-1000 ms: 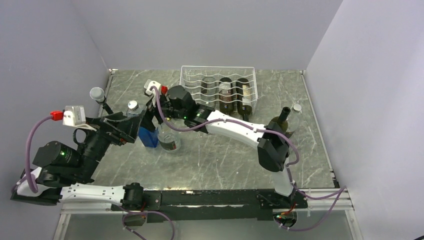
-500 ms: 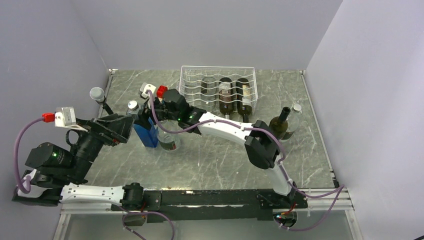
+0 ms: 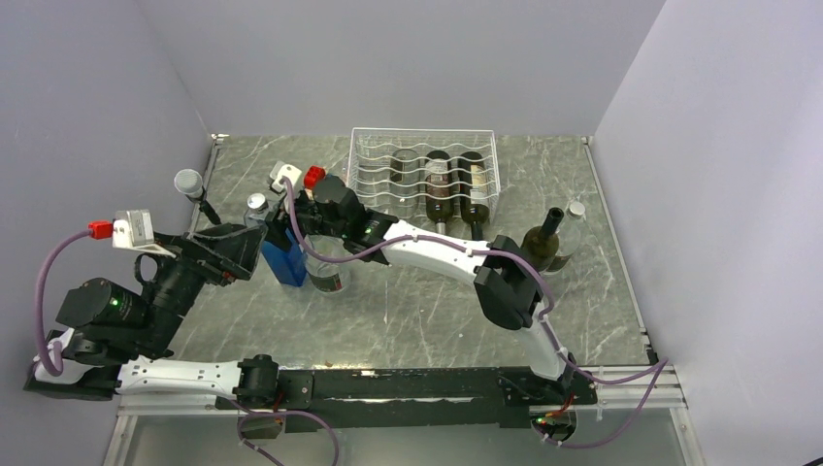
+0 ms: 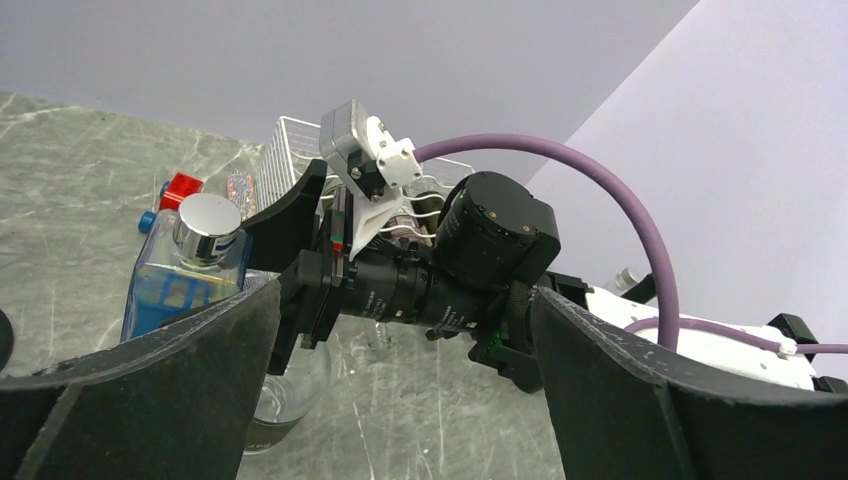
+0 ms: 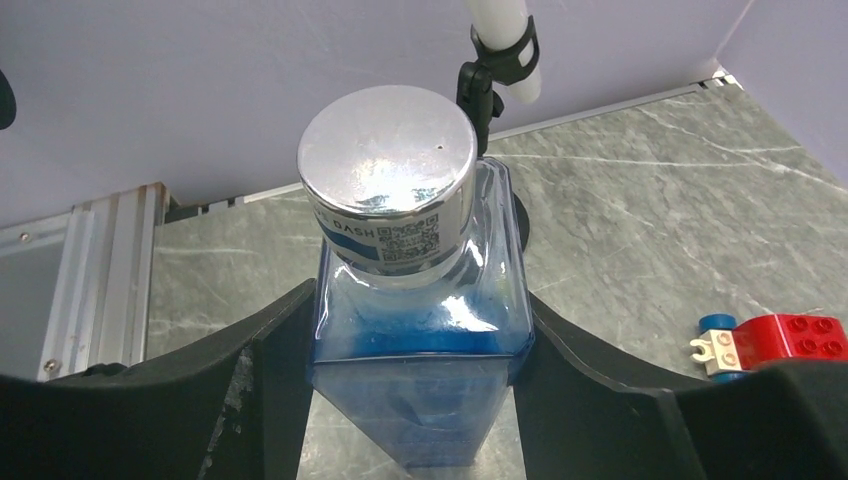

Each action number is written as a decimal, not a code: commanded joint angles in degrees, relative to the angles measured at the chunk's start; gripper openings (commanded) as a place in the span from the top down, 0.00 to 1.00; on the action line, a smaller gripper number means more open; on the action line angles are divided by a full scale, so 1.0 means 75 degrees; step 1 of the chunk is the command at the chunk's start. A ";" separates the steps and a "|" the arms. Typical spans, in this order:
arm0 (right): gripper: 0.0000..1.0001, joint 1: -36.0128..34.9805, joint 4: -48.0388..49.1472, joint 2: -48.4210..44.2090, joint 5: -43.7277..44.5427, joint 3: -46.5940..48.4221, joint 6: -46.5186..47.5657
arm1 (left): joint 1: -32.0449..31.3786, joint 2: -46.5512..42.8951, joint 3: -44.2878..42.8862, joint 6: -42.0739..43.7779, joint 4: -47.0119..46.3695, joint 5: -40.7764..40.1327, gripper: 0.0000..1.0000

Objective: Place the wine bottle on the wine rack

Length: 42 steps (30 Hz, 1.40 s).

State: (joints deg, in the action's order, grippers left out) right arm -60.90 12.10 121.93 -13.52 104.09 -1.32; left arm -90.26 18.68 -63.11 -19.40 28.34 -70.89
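So the right gripper (image 5: 415,310) has its jaws pressed against both flat sides of a blue bottle (image 5: 415,400) with a silver cap (image 5: 388,150), which is not the thing we want. The left gripper (image 4: 405,295) hangs just beside it, jaws spread wide with nothing between them. The actual wine bottle (image 3: 542,243) is the dark green one standing upright well off to the right of the table (image 3: 437,320), near the front right corner of the wine rack (image 3: 374,160), with a clear bottle (image 3: 576,218) just behind it. The rack has three bottles (image 3: 454,184) lying in its right-hand and middle grooves, and the left groove looks free. My guess is the wine bottle is glass: heavy, rigid, slick and breakable. I'd grab the neck just under the lip, but the fat body will want to swing when it's tipped flat, so squeeze firm and go slow
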 commanded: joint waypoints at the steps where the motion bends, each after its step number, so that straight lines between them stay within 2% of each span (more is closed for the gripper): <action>1: 1.00 0.0010 0.1063 -0.0581 0.0350 0.0101 -0.0157 | -0.0034 -0.0225 -0.0239 -0.0132 0.0112 -0.0097 0.01; 5: 1.00 0.0011 0.1403 -0.0734 0.0378 0.0285 -0.0345 | -0.0026 -0.0172 -0.0203 0.0141 -0.0130 0.0132 0.01; 12: 1.00 0.0243 0.0846 -0.0330 0.0440 0.1880 -0.0710 | -0.0031 0.0078 -0.0272 0.0369 -0.0155 0.0148 0.01; 17: 1.00 0.0503 0.1023 -0.0619 0.0282 0.1929 -0.1086 | -0.0029 -0.0013 -0.0280 0.0286 -0.0203 0.0230 0.01; 32: 1.00 0.0903 0.0942 -0.2412 0.0776 0.1492 -0.0546 | -0.0026 0.0298 0.0186 0.0957 -0.1036 0.0530 0.01; 36: 1.00 0.0970 0.0436 -0.2997 0.1440 0.1439 -0.0117 | -0.0028 0.0490 0.0359 0.1217 -0.1297 0.0631 0.01; 42: 1.00 0.0972 -0.1194 -0.3791 0.3556 0.1613 0.0385 | -0.0028 0.0908 0.0827 0.1743 -0.1986 0.0774 0.01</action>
State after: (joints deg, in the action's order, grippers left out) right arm -54.17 0.99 101.32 0.82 112.01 -2.46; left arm -90.26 21.85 -58.65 -10.04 18.09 -67.11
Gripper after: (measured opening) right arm 0.655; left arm 0.994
